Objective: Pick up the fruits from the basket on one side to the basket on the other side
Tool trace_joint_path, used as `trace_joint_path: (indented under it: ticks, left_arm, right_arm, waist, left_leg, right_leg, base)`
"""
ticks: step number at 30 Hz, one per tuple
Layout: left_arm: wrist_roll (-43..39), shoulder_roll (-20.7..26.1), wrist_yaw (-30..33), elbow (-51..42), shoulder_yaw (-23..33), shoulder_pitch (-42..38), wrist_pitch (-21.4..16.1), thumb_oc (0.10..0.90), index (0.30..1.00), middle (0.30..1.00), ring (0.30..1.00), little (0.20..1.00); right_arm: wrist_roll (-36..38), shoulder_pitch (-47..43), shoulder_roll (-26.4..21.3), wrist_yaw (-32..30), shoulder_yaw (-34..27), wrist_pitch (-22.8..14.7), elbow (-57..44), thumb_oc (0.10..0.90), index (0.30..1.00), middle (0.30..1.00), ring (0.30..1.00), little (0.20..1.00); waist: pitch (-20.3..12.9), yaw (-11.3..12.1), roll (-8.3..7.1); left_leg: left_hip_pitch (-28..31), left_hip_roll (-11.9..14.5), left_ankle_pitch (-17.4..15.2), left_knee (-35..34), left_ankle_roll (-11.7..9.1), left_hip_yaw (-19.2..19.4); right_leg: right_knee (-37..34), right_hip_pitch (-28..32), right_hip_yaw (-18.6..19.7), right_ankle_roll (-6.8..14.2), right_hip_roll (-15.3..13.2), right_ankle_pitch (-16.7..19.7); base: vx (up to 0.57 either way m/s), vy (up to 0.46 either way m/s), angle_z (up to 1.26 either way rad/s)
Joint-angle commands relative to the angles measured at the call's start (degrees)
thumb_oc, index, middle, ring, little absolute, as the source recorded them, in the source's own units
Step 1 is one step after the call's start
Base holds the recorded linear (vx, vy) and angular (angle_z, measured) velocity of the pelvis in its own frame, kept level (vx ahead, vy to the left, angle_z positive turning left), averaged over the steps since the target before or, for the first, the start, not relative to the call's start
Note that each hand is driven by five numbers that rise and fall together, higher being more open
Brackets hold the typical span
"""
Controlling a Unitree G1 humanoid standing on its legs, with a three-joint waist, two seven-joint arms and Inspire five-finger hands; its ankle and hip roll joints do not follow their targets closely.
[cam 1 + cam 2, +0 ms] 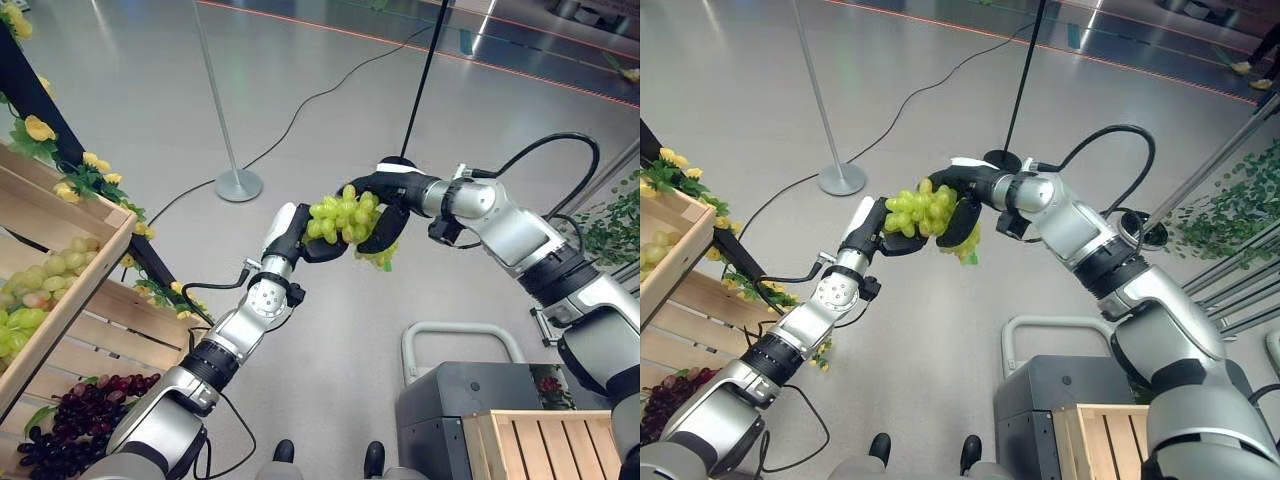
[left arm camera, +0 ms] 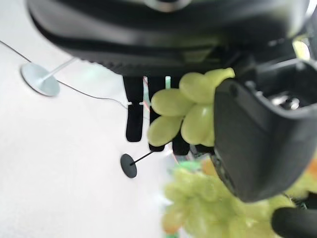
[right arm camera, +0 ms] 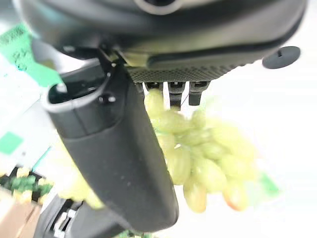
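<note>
**Green grapes held by the left robot hand in mid-air**

Green and plastic-looking, the bunch of pale grapes is seen well above the grey floor, midway between the two sides, held in the left robot hand, with the right robot hand open around it. The right robot hand is curled over the bunch from above and from the far side, thumb and fingers spread open round it. The left robot hand lies just beneath and on the near side, its thumb and fingers closed against the lower grapes, so the bunch is judged to be gripped by the left hand only. The long axis of the bunch runs roughly level from one hand to the other, with a short tail hanging below the right robot hand.

A handover is judged to be in hand. The slatted wooden crate of green grapes lies behind the left arm, on its outer side, and the light wooden crate lies below the right arm. The right hand is the one letting go.
</note>
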Motion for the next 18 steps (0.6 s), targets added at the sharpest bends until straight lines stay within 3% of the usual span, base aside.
trace_joint_path:
  ticks: [1,6,10,18]
  left_arm:
    - [-0.60,-1.35,3.29,0.75,2.92,-3.90,-9.69,0.400,0.300,0.300,0.300,0.300]
    - [-0.90,-0.42,3.43,0.31,3.16,-3.17,-10.02,0.400,0.300,0.300,0.300,0.300]
    - [-1.06,0.09,3.52,0.02,3.72,-2.48,-10.10,0.400,0.300,0.300,0.300,0.300]
    - [-1.51,0.76,3.51,-0.15,4.35,-2.61,-11.26,0.400,0.300,0.300,0.300,0.300]
  right_arm:
    - [4.36,-0.73,-4.24,-7.84,-6.21,-5.95,3.25,0.800,0.900,0.900,0.900,0.900]
    - [8.12,2.28,-5.32,-13.63,-10.54,-6.70,4.50,0.800,0.900,0.900,0.900,0.900]
    - [6.94,4.92,-5.64,-16.16,-13.27,-7.22,4.83,0.800,0.900,0.900,0.900,0.900]
    - [7.16,6.88,-5.80,-17.05,-13.09,-8.00,5.72,0.800,0.900,0.900,0.900,0.900]
  waist:
    - [-8.86,0.07,-0.93]
    - [-8.51,-0.06,-0.51]
    - [-8.54,-0.27,-0.13]
    - [-8.45,-0.38,0.36]
  left_leg:
    - [0.84,0.57,-2.97,0.25,-0.76,1.16]
    - [0.90,0.57,-3.14,0.36,-0.72,1.16]
    - [0.88,0.53,-3.32,0.44,-0.67,1.40]
    - [1.08,0.50,-3.38,0.56,-0.59,1.44]
  right_leg:
    - [0.55,4.15,-2.02,0.23,-1.97,-2.58]
    - [0.63,4.23,-2.02,0.29,-2.07,-2.67]
    - [0.64,4.17,-1.75,0.45,-2.15,-2.78]
    - [0.74,4.19,-1.62,0.44,-2.21,-2.81]
  base:
    - [0.00,0.000,0.00]
    - [0.00,0.000,0.00]
    - [0.00,0.000,0.00]
    - [0.00,0.000,0.00]
